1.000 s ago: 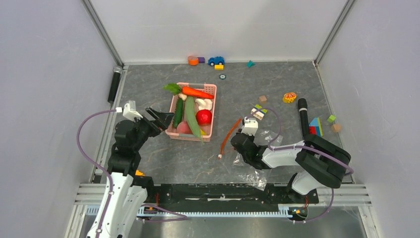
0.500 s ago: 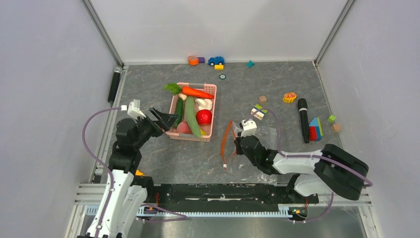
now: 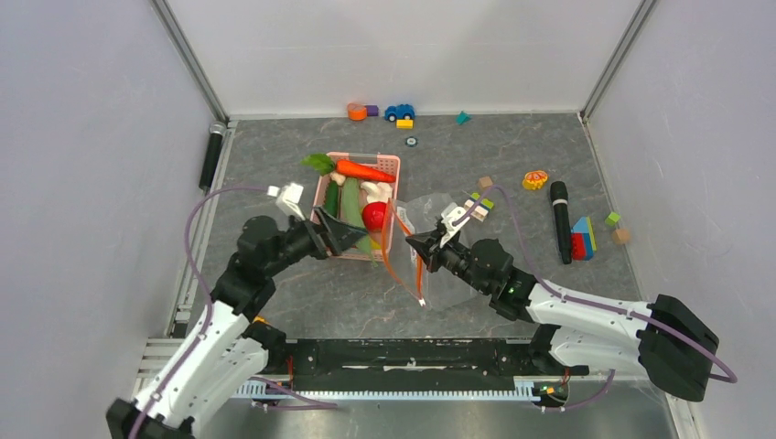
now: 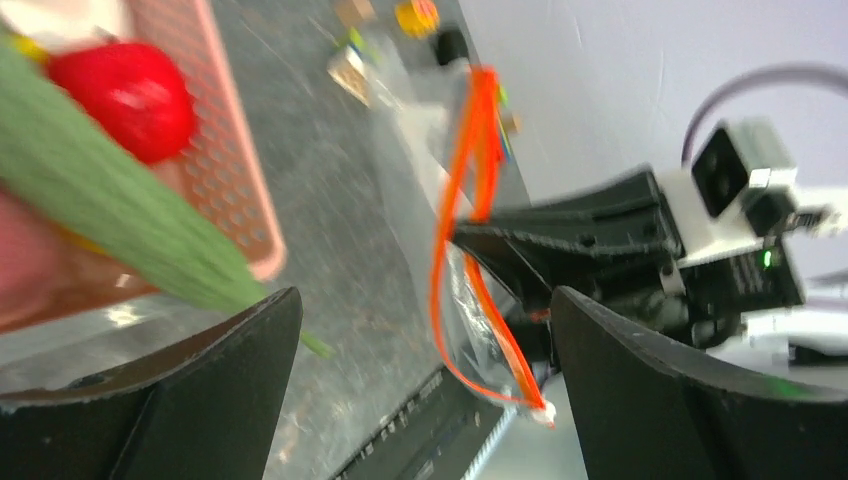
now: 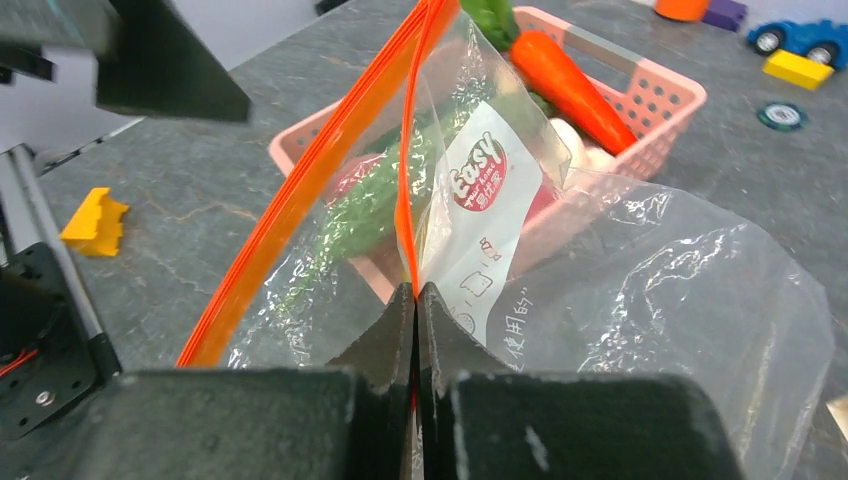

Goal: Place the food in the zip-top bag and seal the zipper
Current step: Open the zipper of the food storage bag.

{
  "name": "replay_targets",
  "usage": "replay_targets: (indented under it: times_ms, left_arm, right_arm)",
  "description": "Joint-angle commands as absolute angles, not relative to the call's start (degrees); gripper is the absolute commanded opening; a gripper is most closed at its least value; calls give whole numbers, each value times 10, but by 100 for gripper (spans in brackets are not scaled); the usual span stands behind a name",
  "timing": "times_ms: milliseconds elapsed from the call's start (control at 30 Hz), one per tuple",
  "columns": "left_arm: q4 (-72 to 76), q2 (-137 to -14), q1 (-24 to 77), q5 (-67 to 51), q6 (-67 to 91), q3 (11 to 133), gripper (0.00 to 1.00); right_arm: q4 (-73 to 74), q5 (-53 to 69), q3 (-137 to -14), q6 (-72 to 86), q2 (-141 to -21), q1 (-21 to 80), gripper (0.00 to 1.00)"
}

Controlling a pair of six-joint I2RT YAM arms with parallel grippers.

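Note:
My right gripper (image 5: 415, 292) is shut on one lip of the zip-top bag (image 5: 640, 300), on its orange-red zipper (image 5: 300, 200), and holds the mouth up and agape just right of the pink basket (image 3: 389, 165). The white slider (image 3: 423, 302) hangs at the strip's low end. My left gripper (image 3: 352, 230) is open and empty at the basket's front right corner, facing the bag's mouth (image 4: 440, 260). The food lies in the basket: carrot (image 3: 364, 170), cucumber (image 3: 352, 206), tomato (image 3: 374, 216), mushroom (image 3: 377, 190). The tomato (image 4: 125, 85) and cucumber (image 4: 100, 220) show in the left wrist view.
Toy blocks (image 3: 582, 233) and a black cylinder (image 3: 559, 219) lie to the right. A toy car (image 3: 399, 112) and small pieces sit by the back wall. Another black cylinder (image 3: 211, 155) lies at the left edge. A yellow block (image 5: 95, 220) sits near the left arm's base.
My right gripper has lifted the bag's mouth off the table and carried it left toward the basket. My left gripper has moved right along the basket's front toward the bag.

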State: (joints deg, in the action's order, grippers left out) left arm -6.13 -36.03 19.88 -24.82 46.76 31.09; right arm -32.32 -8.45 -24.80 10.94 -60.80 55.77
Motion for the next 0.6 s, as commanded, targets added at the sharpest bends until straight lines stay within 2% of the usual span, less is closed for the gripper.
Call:
replay_targets:
  times_ms: [0,67,167,300,400,467,567]
  left_arm:
    - [-64,-435,350,-132,417,377,100]
    - [-97,-486,394,-95,392,411,99]
    - [-135,-541,423,-36,376,431,93]
    - [-118,-585,443,-32,376,427,87]
    - [-101,-608,459,-37,377,434,75]
    - [-100,-622,469,-26,377,442,63]
    - [-100,-636,479,-8,381,452,21]
  right_arm:
    - [-335,-16,-261,80,-600,559,1]
    - [-343,-10,-250,88,-594,559,2]
    - [-345,-8,-227,103,-577,559,2]
    - [-374,-2,-195,111,-541,559,2]
    - [-376,25,-195,112,-536,559,3]
    - [-376,30,-195,111,-537,559,3]
    - [-366,26,-195,111,-533,559,4]
